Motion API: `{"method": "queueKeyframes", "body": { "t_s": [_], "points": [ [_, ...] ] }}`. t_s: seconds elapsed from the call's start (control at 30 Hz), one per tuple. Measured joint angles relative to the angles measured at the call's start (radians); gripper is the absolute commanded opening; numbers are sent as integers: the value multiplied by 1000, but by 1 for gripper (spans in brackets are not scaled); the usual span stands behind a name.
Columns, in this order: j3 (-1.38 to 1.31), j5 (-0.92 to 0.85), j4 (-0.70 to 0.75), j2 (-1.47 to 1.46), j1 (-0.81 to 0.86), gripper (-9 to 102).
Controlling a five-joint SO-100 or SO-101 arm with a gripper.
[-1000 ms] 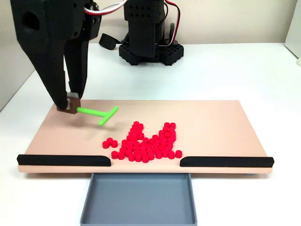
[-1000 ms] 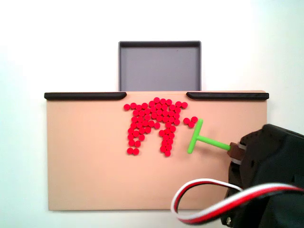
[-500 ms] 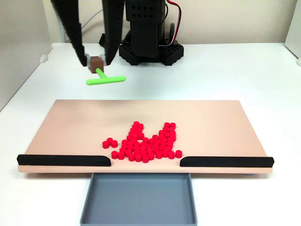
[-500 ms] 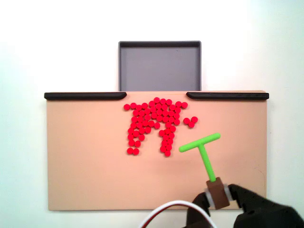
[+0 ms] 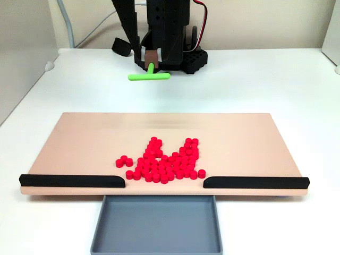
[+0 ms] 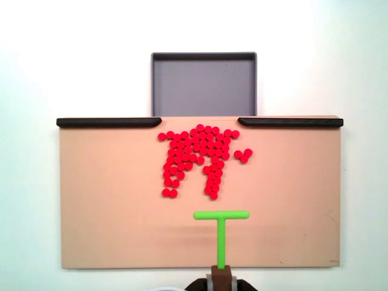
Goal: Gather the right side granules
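red granules (image 5: 162, 162) lie bunched at the board's (image 6: 109, 200) gap before the grey tray (image 5: 156, 226), while the fingers (image 5: 152, 58), gripping the green t-stick (image 6: 221, 230), have lifted and swung it back to centre, ready for another sweep.

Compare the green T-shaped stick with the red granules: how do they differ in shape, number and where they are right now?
The green T-shaped stick is one long thin piece with a crossbar; the granules are dozens of tiny short cylinders. The stick is lifted off the board, its brown end between the jaws of the gripper; the granules lie loose on the board, clustered near the gap above the grey tray. Both are brightly coloured.
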Motion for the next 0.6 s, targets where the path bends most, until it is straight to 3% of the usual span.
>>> {"method": "queueKeyframes", "body": {
  "t_s": [0.6],
  "points": [
    [35,21,64,34,-49,0]
  ]
}}
